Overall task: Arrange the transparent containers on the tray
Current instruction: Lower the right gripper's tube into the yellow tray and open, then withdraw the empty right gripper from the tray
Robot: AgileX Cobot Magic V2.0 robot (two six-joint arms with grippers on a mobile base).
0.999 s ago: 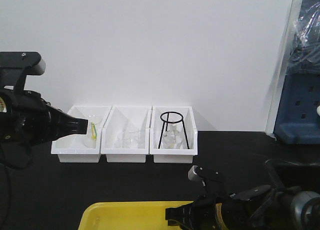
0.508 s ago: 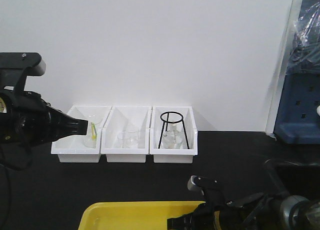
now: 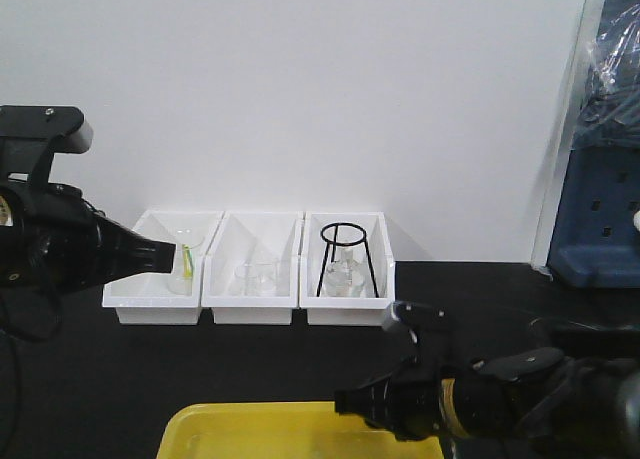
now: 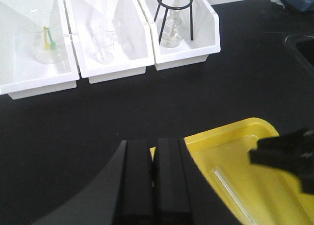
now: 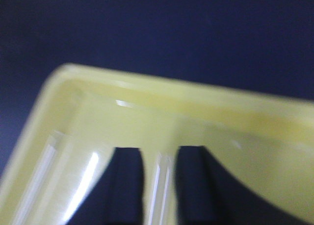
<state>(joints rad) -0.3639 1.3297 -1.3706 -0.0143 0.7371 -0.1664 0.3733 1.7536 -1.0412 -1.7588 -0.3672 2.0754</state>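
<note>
A bright yellow tray (image 4: 230, 137) with a raised rim is seen at lower right. One clear test tube (image 4: 235, 195) is laid flat inside; another tube (image 5: 159, 186) is blurred.

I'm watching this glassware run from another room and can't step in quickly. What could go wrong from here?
1. The right gripper has a clear tube between its fingers over the yellow tray; squeezing hard or releasing from a height might crack it.
2. Another tube lies close beside it in the tray, so the two could knock together.
3. Round tubes may roll toward the tray's rim.
</note>
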